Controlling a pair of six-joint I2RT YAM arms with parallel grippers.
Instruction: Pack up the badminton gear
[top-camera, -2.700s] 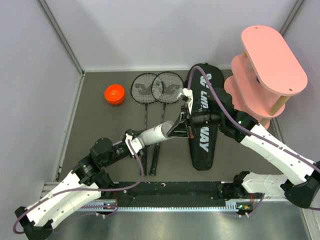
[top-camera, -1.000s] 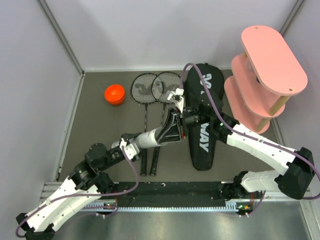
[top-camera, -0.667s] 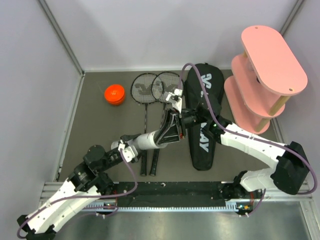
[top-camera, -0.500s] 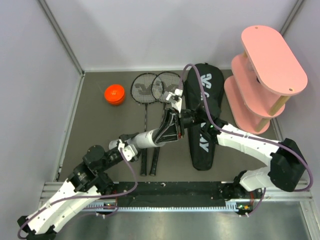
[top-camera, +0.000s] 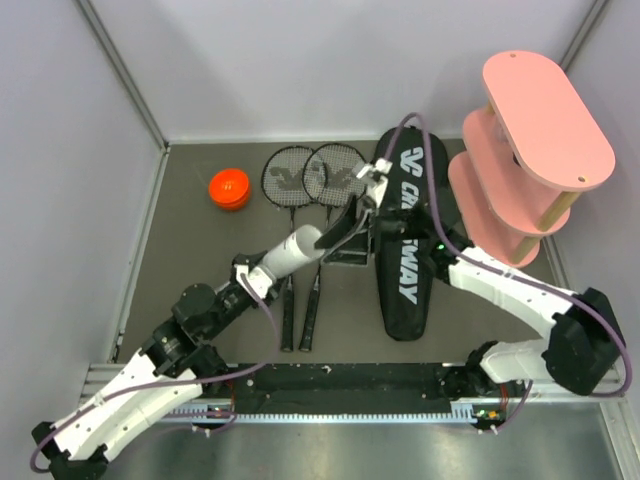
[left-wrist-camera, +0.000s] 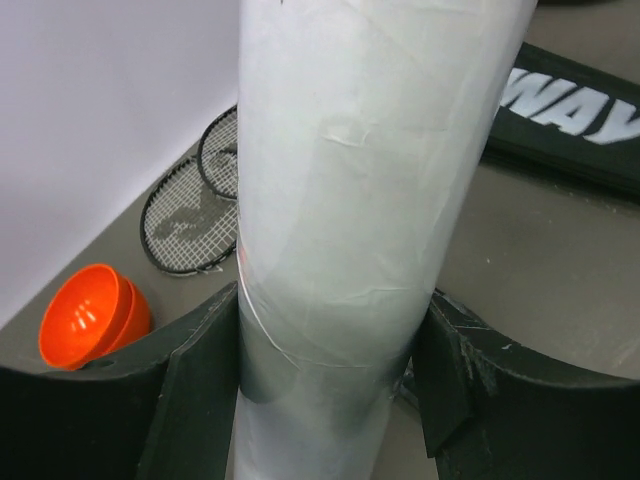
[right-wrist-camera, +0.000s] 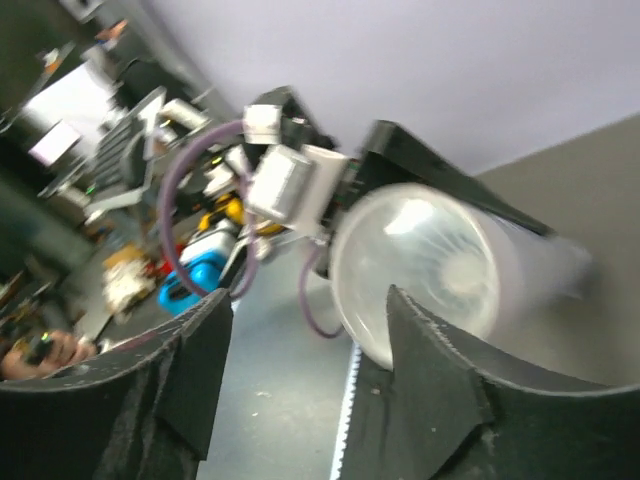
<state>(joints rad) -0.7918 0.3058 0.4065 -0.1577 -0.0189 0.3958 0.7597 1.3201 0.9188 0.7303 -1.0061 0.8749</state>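
As left pincer (left-wrist-camera: 325, 380) clasps tube (left-wrist-camera: 370, 150), cap (left-wrist-camera: 90, 315) on its end.

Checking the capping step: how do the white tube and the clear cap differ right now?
Pose: the white tube is held tilted above the table in the left gripper; the clear cap is on the tube's end. Look: the tube is long and white, the cap small and clear. State: the tube's mouth is capped, at the open right gripper; the cap closes it. Both are round.
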